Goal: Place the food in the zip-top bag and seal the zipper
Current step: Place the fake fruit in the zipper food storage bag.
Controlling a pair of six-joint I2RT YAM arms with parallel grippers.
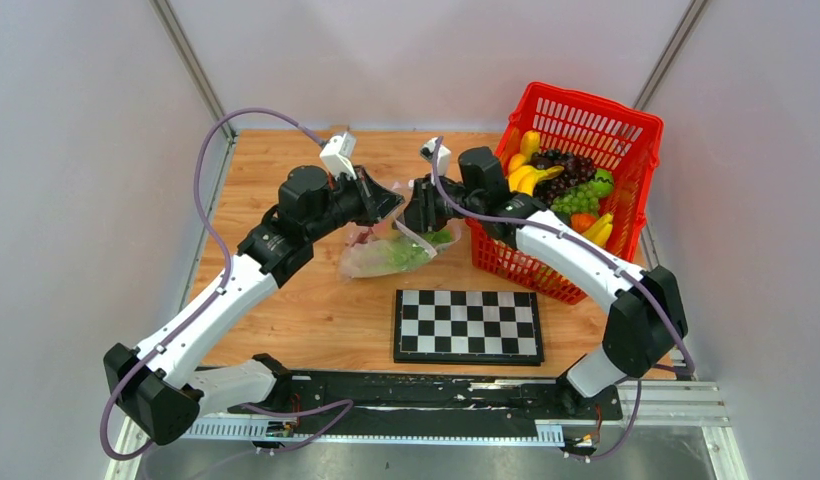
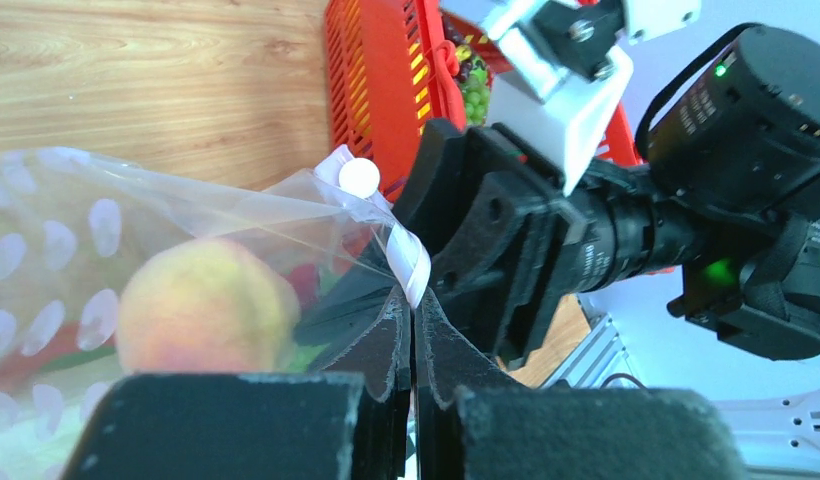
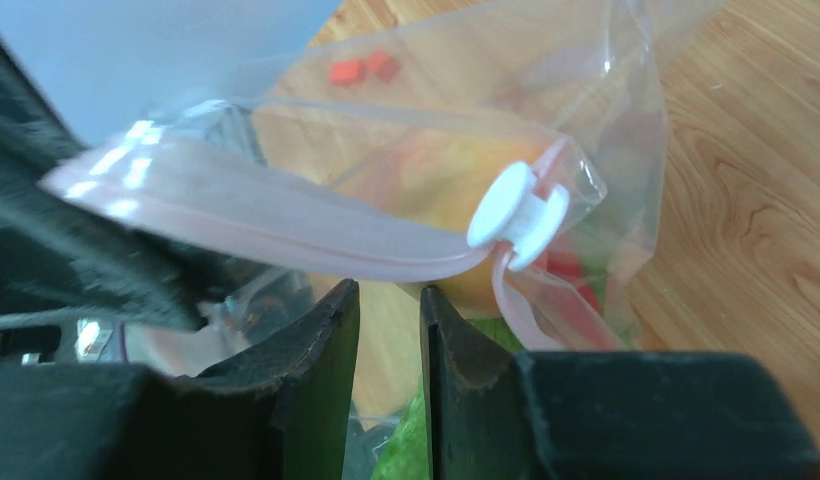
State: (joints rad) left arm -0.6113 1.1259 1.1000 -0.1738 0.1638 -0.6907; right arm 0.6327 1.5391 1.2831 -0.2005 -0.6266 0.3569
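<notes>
— Holding the zipper [image 2: 410, 265] pinched in my left fingers [image 2: 400, 345], clamped tight. The zip-top bag [image 1: 384, 256] spreads out to their left, with the food [image 2: 206, 305] inside.
— And your right fingers [image 3: 348, 318]?
— A narrow gap apart, nothing clearly between them. The pink strip runs just past their tips, and the white slider [image 3: 518, 215] sits up and to their right.
— What's the risk?
— If I close here, I reckon I nip loose film or nothing and miss the slider, so the zipper won't run. If I pull hard against the left pinch, the thin plastic could tear or slip, spilling food onto the desk [image 1: 326, 310].
</notes>
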